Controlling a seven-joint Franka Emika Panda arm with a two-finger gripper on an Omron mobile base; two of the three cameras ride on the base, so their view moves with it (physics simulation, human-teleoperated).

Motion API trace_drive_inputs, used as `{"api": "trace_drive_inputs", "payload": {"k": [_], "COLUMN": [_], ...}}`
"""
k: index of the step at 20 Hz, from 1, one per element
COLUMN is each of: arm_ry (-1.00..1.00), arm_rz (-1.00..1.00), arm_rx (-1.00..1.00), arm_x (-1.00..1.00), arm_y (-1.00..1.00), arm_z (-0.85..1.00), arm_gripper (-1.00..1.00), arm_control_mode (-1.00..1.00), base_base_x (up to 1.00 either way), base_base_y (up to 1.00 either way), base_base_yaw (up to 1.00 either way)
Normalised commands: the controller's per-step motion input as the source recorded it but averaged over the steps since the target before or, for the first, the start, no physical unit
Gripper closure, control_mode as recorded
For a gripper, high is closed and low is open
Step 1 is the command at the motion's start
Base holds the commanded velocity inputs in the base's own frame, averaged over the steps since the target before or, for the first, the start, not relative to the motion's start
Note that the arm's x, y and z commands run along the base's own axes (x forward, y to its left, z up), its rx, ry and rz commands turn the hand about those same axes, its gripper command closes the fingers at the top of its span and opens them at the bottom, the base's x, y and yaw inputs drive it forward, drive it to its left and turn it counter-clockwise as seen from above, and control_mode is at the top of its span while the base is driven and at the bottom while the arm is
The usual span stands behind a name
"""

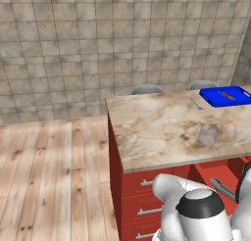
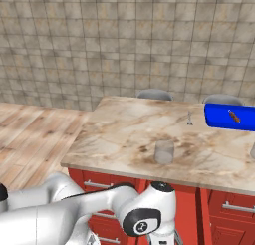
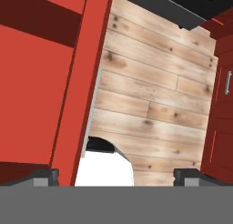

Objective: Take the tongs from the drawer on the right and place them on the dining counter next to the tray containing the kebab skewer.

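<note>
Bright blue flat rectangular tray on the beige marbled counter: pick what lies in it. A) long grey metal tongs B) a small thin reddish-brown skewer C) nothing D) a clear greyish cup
B: in both base views a small thin reddish-brown kebab skewer lies inside the bright blue flat rectangular tray, while the clear greyish cup stands apart on the beige marbled dining counter.

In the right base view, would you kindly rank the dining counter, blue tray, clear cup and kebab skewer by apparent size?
1. dining counter
2. tray, partly cut off at the picture's edge
3. clear cup, nearer the camera, so its rank against the tray is unsure
4. kebab skewer
</note>
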Motion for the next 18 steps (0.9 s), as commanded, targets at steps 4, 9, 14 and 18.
{"api": "trace_drive_inputs", "payload": {"k": [4,9,14,18], "arm_ry": [0.11,0.01,0.0,0.0], "arm_rz": [0.07,0.04,0.0,0.0], "arm_rx": [0.06,0.08,0.08,0.07], "arm_x": [0.18,0.32,0.09,0.0], "arm_y": [0.0,0.0,0.0,0.0], "arm_z": [0.07,0.07,0.06,0.0], "arm_gripper": [-1.0,-1.0,-1.0,-1.0], "arm_control_mode": [-1.0,-1.0,-1.0,-1.0], "base_base_x": [0.0,0.0,0.0,0.0], "base_base_y": [0.0,0.0,0.0,0.0], "base_base_yaw": [0.0,0.0,0.0,0.0]}}
